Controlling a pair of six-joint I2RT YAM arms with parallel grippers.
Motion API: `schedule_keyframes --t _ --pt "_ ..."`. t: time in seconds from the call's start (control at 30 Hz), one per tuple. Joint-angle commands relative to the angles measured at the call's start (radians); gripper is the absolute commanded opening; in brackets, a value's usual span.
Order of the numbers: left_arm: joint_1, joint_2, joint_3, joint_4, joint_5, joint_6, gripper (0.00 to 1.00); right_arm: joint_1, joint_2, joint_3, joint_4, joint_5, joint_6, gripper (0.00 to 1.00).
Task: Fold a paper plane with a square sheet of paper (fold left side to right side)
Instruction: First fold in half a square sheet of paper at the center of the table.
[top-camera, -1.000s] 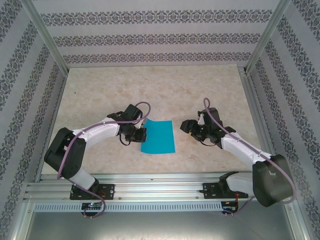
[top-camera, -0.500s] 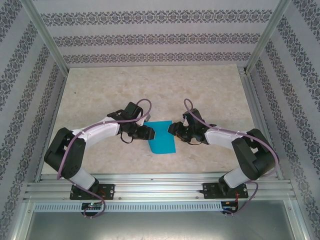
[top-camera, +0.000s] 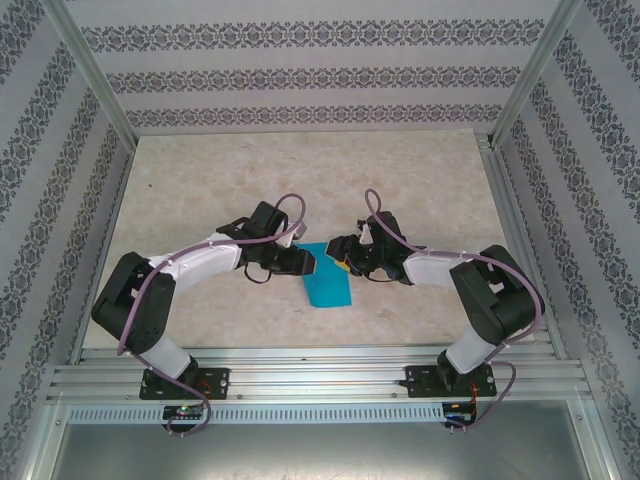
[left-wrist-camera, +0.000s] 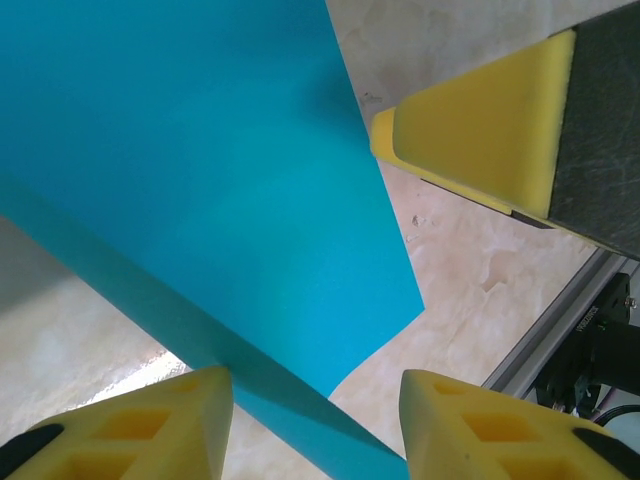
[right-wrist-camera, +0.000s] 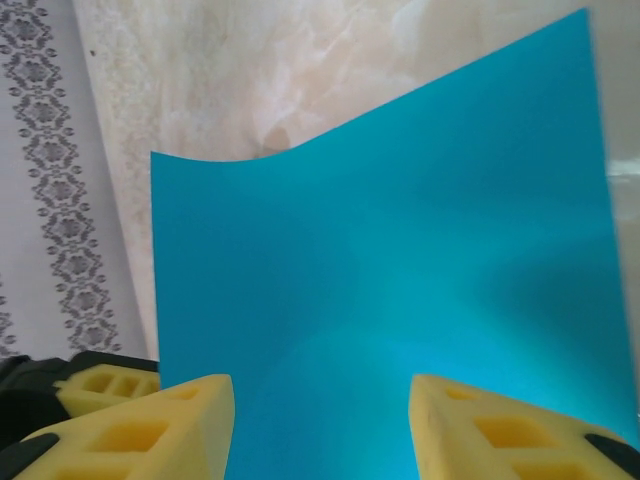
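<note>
Yellow foam fingers (left-wrist-camera: 140, 425) of the left gripper (left-wrist-camera: 312, 388) stand apart in its wrist view, and the thin, bright cyan-blue square sheet of paper (left-wrist-camera: 200, 180) runs down through the gap between them. One edge of the sheet shows as a darker band slanting toward the near finger. I cannot tell whether either pad is actually touching it. Just past the sheet's right-hand edge, one yellow pad (left-wrist-camera: 480, 130) of the other arm's gripper pokes in from the top corner.

On the right gripper (right-wrist-camera: 320, 388), the fingers (right-wrist-camera: 520, 430) are likewise spread. The blue sheet rises between them, bowed rather than flat, its far edge curling up off the marbled beige tabletop (right-wrist-camera: 300, 70). A cell-patterned yellow finger of the left gripper sits low beside it.

From above, both grippers, left (top-camera: 302, 262) and right (top-camera: 343, 256), point inward and nearly meet over the top of the sheet (top-camera: 327, 288). It lies near the front middle of the table, partly lifted at the end between them, while its lower part rests on the surface just ahead of the aluminium rail (top-camera: 320, 375). Patterned grey wallpaper (top-camera: 300, 70) closes in the back and sides.
</note>
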Motion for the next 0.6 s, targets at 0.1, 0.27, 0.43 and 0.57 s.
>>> schedule_keyframes --t 0.1,0.27,0.43,0.57 --pt "0.004 0.021 0.012 0.057 0.026 -0.012 0.43 0.022 0.093 0.085 0.174 -0.116 0.076 0.5" --pt "0.004 0.023 0.009 0.053 0.027 -0.005 0.4 0.038 0.134 0.134 0.14 -0.12 0.057 0.52" --pt "0.004 0.029 0.006 0.061 0.032 -0.005 0.4 0.056 0.183 0.174 0.119 -0.142 0.051 0.52" --pt "0.003 0.03 0.0 0.066 0.034 -0.005 0.41 0.071 0.211 0.209 0.078 -0.14 0.032 0.52"
